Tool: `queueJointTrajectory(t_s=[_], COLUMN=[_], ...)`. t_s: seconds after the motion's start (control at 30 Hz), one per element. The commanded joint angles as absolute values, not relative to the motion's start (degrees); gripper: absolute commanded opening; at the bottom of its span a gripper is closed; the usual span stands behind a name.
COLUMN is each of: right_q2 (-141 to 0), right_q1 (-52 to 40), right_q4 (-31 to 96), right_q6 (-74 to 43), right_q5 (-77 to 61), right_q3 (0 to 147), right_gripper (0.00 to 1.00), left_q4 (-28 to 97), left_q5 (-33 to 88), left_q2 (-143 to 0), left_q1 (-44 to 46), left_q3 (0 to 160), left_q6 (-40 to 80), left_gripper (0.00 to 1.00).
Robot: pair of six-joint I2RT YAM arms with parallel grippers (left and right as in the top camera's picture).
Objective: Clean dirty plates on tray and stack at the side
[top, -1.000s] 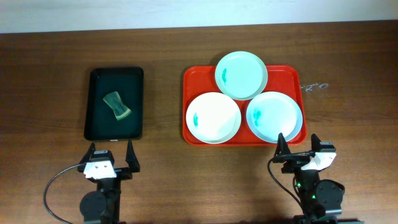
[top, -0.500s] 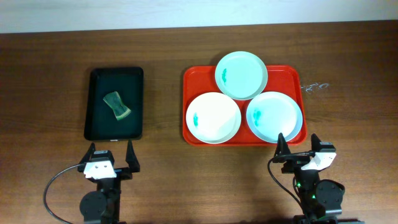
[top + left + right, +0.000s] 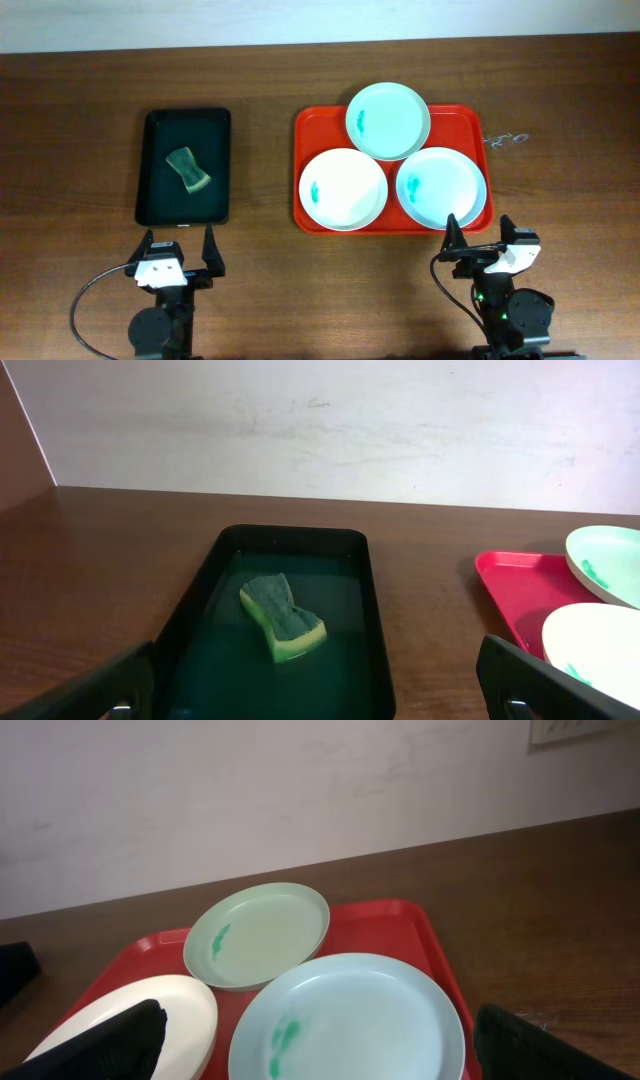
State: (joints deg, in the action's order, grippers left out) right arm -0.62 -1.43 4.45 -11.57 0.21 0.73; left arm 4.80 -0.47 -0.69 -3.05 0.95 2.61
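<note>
— Where are your plates?
— All three dirty plates [image 3: 343,188] sit on the red tray [image 3: 312,122], right side of the surface [image 3: 260,290].
— And your grippers?
— Your left gripper [image 3: 180,240] and right gripper [image 3: 478,228] are spread wide, holding nothing.

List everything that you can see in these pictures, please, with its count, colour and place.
table: 1, dark brown wood, under everything
wall: 1, off-white, behind the table
red tray: 1, red, on the table, right of centre
plates: 3, white to pale aqua, each with a teal-green smear, on the red tray, the far one reaching over its rear rim
black tray: 1, black, on the table, left of the red tray
sponge: 1, green and yellow, inside the black tray
scribble: 1, whitish, on the table, right of the red tray
left tool: 1, black fingers, open, before the black tray
right tool: 1, black fingers, open, before the red tray's near right corner
</note>
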Motion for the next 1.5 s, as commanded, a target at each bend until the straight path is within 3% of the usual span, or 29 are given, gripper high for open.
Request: queueJointTrajectory(t_s=[0.0,0.07,0.17,0.23,0.3,0.43,0.5,0.57,0.63,0.67,0.73,0.87,0.97,1.13,1.3,1.37,1.4,1.43,1.47], right_q2=[-0.2,-0.2,-0.2,-0.2,-0.2,-0.2,-0.2,-0.2,-0.2,-0.2,-0.2,-0.2,-0.2,-0.2,-0.2,-0.2,-0.2,-0.2,-0.2], right_q1=[-1.1,-1.1,-1.1,-1.1,-1.1,-1.1,-1.1,-1.1,-1.1,-1.1,-1.1,-1.1,-1.1,-1.1,-1.1,-1.1,-1.1,-1.1,-1.1], right_q4=[4.7,4.7,4.7,4.7,4.7,4.7,4.7,4.7,4.7,4.7,4.7,4.7,4.7,4.7,4.7,4.7,4.7,4.7,4.7], right_q6=[-11.0,-11.0,-11.0,-11.0,-11.0,-11.0,-11.0,-11.0,-11.0,-11.0,-11.0,-11.0,-11.0,-11.0,-11.0,-11.0,-11.0,-11.0,-11.0], right_q5=[0.7,0.7,0.7,0.7,0.7,0.7,0.7,0.7,0.7,0.7,0.7,0.7,0.7,0.7,0.7,0.7,0.7,0.7,0.7], right_q3=[0.3,0.3,0.3,0.3,0.3,0.3,0.3,0.3,0.3,0.3,0.3,0.3,0.3,0.3,0.3,0.3,0.3,0.3,0.3], right_gripper=[0.99,0.98,0.99,0.98,0.98,0.99,0.98,0.99,0.98,0.99,0.98,0.98,0.98,0.98,0.98,0.98,0.99,0.98,0.98], left_q4=[4.8,3.2,-21.2,-38.2,-39.9,-26.4,0.4,13.5,25.9,30.7,43.2,47.2,45.7,40.6,38.3,38.2,38.2,38.2,38.2], left_q5=[-0.9,9.6,29.9,30.6,27.5,23.5,12.1,12.2,10.8,7.9,7.7,10.3,10.1,1.6,-0.9,-0.9,-0.9,-0.9,-0.9], left_q2=[-0.3,-0.3,-0.3,-0.3,-0.4,-11.6,-33.8,-46.4,-61.0,-68.6,-82.5,-97.6,-106.3,-119.0,-125.3,-126.6,-126.6,-126.6,-126.6], left_q1=[-3.1,-3.1,-3.1,-3.1,-3.1,-3.1,-3.1,-3.1,-3.1,-3.9,-7.4,-8.6,-8.6,-8.6,-8.5,-8.5,-8.5,-8.5,-8.5], left_q3=[0.5,0.5,0.5,0.8,2.9,16.8,39.7,51.9,64.5,70.6,84.1,89.6,89.6,89.6,89.5,89.3,89.3,89.3,89.3], left_q6=[1.7,5.9,7.3,7.3,7.2,-1.8,-4.6,-10.2,-10.0,-2.1,1.8,1.9,12.3,18.7,20.4,20.4,20.4,20.4,20.4], left_gripper=[0.99,0.99,0.99,0.99,0.99,0.99,0.99,0.99,0.99,0.99,0.99,0.99,0.99,0.98,0.79,0.54,0.38,0.10,0.00])
